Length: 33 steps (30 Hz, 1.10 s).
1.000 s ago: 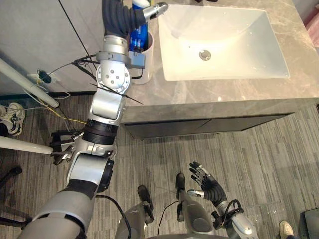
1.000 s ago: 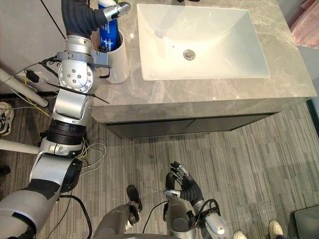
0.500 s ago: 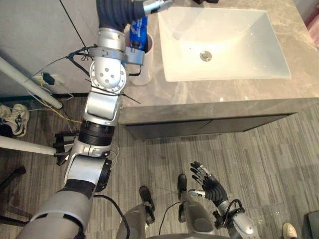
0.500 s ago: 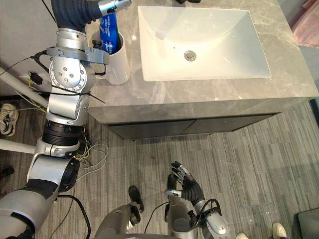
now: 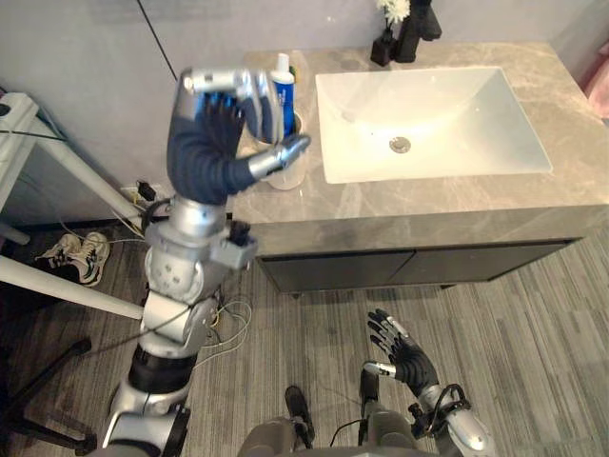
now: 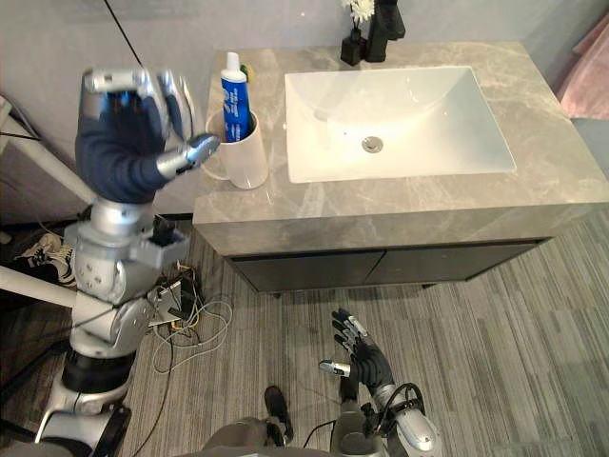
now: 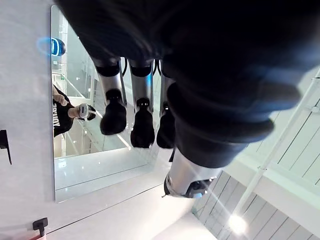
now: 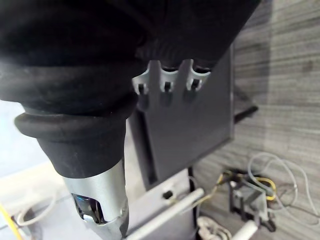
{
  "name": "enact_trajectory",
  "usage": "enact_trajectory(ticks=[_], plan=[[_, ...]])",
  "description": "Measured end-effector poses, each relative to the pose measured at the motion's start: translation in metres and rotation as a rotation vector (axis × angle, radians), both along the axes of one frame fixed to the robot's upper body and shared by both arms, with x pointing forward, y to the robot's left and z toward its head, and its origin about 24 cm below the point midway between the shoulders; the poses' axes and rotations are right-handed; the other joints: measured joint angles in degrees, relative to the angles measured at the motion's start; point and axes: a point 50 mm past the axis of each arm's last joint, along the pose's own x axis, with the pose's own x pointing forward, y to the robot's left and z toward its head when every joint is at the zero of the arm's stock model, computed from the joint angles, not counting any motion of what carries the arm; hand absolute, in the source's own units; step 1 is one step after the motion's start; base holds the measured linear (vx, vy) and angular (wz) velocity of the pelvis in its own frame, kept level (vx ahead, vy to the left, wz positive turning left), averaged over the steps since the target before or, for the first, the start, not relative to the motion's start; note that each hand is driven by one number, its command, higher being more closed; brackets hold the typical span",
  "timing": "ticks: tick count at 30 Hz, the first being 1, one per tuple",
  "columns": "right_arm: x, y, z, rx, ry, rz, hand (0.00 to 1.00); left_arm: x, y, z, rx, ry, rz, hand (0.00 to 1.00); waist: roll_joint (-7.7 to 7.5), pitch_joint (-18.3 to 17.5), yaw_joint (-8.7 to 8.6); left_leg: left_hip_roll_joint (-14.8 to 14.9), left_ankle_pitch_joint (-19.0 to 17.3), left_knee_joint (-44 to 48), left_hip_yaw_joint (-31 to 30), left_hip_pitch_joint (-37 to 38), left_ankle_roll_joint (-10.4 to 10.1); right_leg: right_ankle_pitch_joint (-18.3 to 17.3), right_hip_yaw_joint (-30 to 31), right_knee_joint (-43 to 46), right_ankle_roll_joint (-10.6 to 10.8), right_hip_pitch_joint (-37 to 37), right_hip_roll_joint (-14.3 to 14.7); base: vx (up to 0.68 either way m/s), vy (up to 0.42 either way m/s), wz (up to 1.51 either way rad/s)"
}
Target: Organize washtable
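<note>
Hovering left of the cup (image 6: 246, 157), left hand (image 5: 214, 133) is nearly closed & empty, prob. because toothpaste tube (image 6: 234, 95) stands upright inside it on countertop (image 6: 400, 200) just beside sink (image 6: 409, 124); vase (image 6: 353, 43) & faucet (image 6: 388, 21) sit behind, nothing obstructing; right hand (image 6: 363, 356) idles low, fingers spread.

A grey marbled worktop (image 6: 561, 186) sits on a dark cabinet (image 6: 381, 267). A white cup (image 6: 244, 157) stands on its near corner, just beside the thumb tip of the raised left hand (image 6: 119, 143) and below its fingers (image 6: 143, 81). Farther from the fingers, a white rectangular sink (image 6: 409, 105) is set into the stone. At the back edge, well apart from the fingers, a black faucet (image 6: 388, 24) stands just beside a small dark vase (image 6: 352, 48) of white flowers.
</note>
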Motion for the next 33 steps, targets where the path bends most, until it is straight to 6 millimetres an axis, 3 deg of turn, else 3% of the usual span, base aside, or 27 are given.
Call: enact_trajectory(ticks=[3, 7, 17, 27, 33], plan=[[0.001, -0.003, 0.0, 0.002, -0.002, -0.029, 0.0, -0.001, 0.001, -0.018, -0.02, 0.101, 0.0, 1.0, -0.02, -0.01, -0.06, -0.03, 0.0, 0.0, -0.04, 0.1, 0.0, 0.02, -0.04, 0.0, 0.03, 0.27, -0.03, 0.0, 0.0, 0.0], [-0.002, -0.007, -0.001, -0.012, 0.009, -0.04, 0.0, -0.002, -0.002, -0.027, -0.034, 0.15, -0.014, 1.0, -0.16, -0.08, -0.15, -0.03, 0.0, -0.27, -0.07, 0.89, 0.0, -0.13, -0.08, 0.0, 0.11, 0.91, -0.01, 0.0, 0.0, 0.0], [-0.006, -0.018, -0.003, -0.045, 0.023, -0.105, 0.0, 0.018, -0.017, -0.06, -0.007, 0.325, 0.011, 1.0, -1.25, -0.12, -0.6, 0.02, -0.04, -0.77, 1.42, 0.61, -0.06, -0.06, 1.38, 0.02, 0.2, -0.37, 0.14, 0.0, 0.002, -0.07], [-0.003, -0.019, 0.001, -0.041, 0.005, -0.155, 0.0, 0.036, -0.03, -0.064, 0.033, 0.352, 0.035, 1.0, -2.34, 0.7, -1.36, 0.25, -0.56, -0.63, 2.98, -0.13, -0.22, 0.11, 3.1, 0.02, 0.44, -1.9, 0.4, 0.01, -0.006, -0.09], [0.001, -0.019, 0.009, -0.037, -0.035, -0.165, 0.0, 0.048, -0.037, -0.065, 0.028, 0.38, 0.059, 1.0, -2.17, 2.08, -1.68, 0.36, -1.59, 1.02, 3.37, -1.04, -0.02, 0.26, 3.54, 0.03, 0.65, -2.25, 0.26, 0.0, -0.001, -0.03]])
